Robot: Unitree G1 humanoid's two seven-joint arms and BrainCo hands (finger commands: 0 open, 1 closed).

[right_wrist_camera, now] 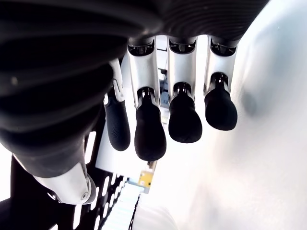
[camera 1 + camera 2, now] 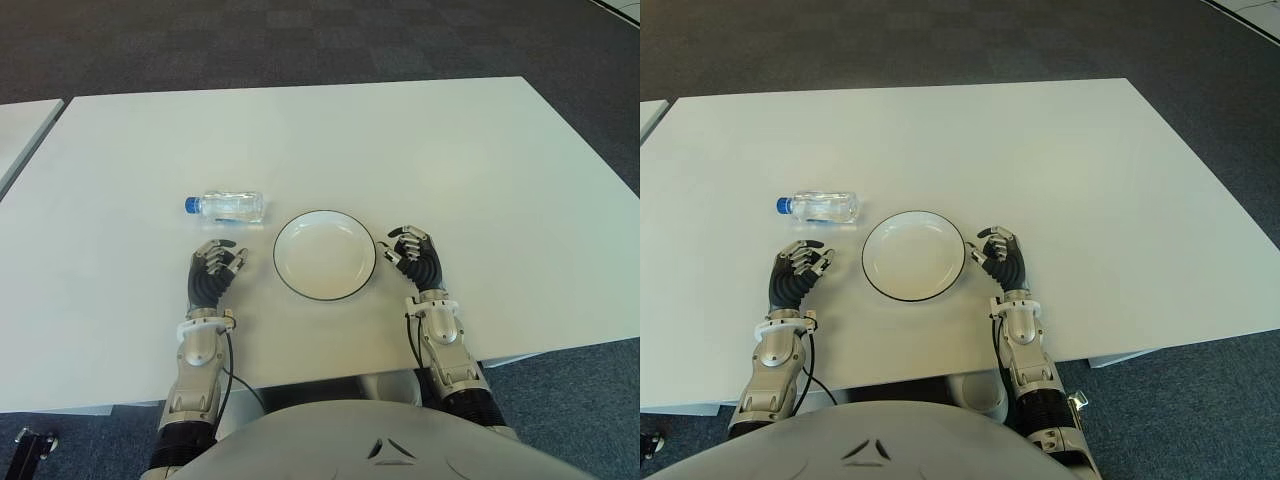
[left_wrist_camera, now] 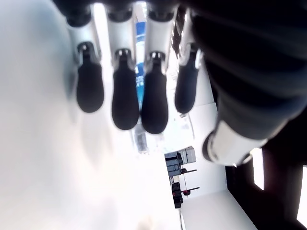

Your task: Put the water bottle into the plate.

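A small clear water bottle [image 2: 229, 206] with a blue cap lies on its side on the white table [image 2: 330, 140], its cap pointing left. A white plate [image 2: 324, 254] with a dark rim sits to the bottle's right, nearer me, and holds nothing. My left hand [image 2: 214, 267] shows just in front of the bottle, left of the plate, fingers relaxed and holding nothing; a strip of the bottle's blue label [image 3: 139, 38] shows between its fingers [image 3: 125, 103]. My right hand [image 2: 414, 257] shows beside the plate's right rim, fingers [image 1: 149, 129] relaxed, nothing in it.
A second table's corner [image 2: 22, 125] shows at far left. Dark carpet [image 2: 300, 40] lies beyond the table's far edge. The near edge of the table runs under my forearms.
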